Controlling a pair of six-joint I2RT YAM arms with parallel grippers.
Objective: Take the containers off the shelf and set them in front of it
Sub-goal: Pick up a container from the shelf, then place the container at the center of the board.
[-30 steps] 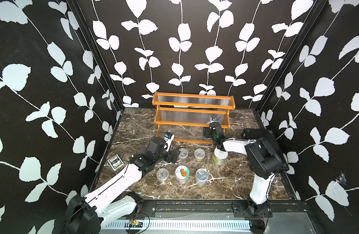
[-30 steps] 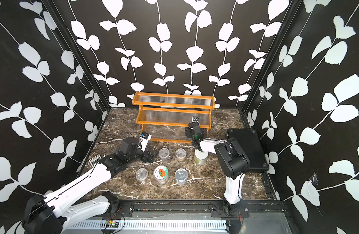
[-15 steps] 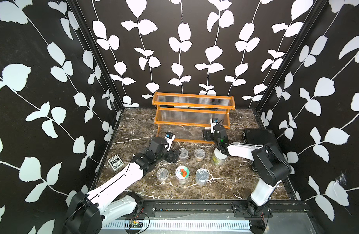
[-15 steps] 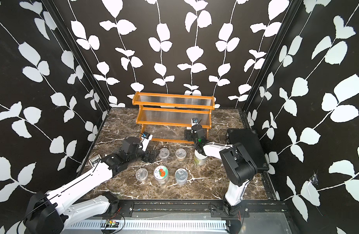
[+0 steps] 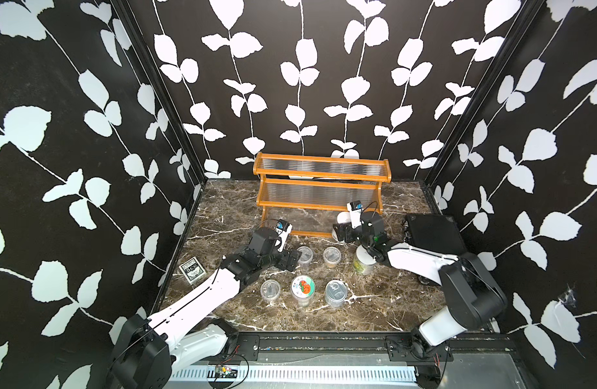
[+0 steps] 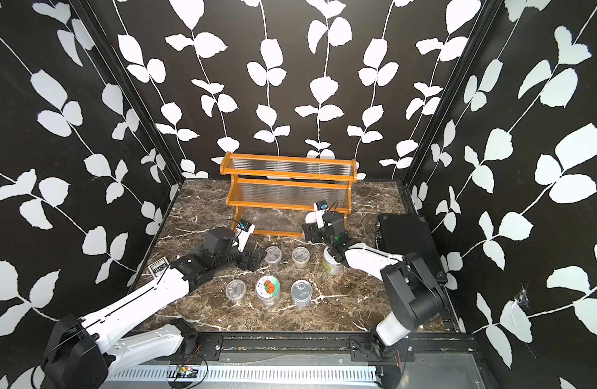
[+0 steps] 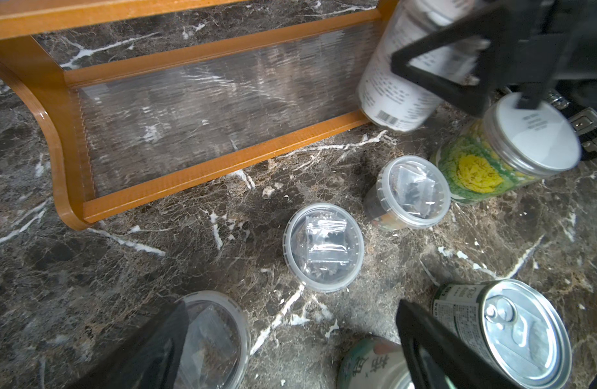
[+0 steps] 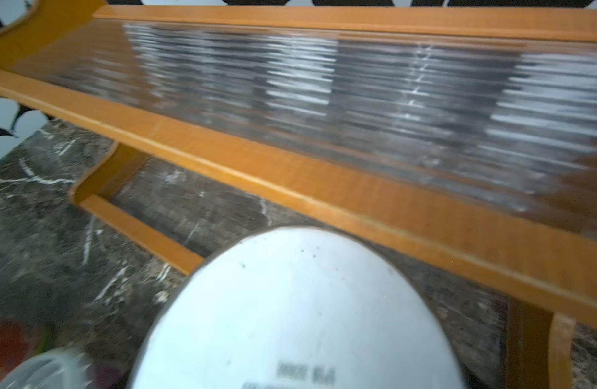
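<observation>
Right gripper [image 5: 341, 231] is clamped on a white jar [image 7: 393, 89]. It holds the jar tilted at the right end of the lowest tier of the shelf [image 5: 319, 198], with the base just over the front rail. The step in hand appears to be carrying this jar out onto the table [image 5: 367, 313].

To do it well, the base should probably clear the rail first. The jar can then come forward, be righted, and be set flat before release.

A green jar [image 5: 362, 266] with a white lid stands on the table under the arm, so the landing spot is better beside it than over it. Left gripper [image 5: 290, 260], jaws apart and empty, hovers well above the clear cups [image 5: 304, 255].

A third cup [image 5: 270, 289], a tomato can [image 5: 303, 288] and a silver can [image 5: 336, 292] form a nearer row. The shelf's upper tiers look bare. A card box [image 5: 193, 271] lies near the left wall, and a black case [image 5: 431, 232] near the right.
</observation>
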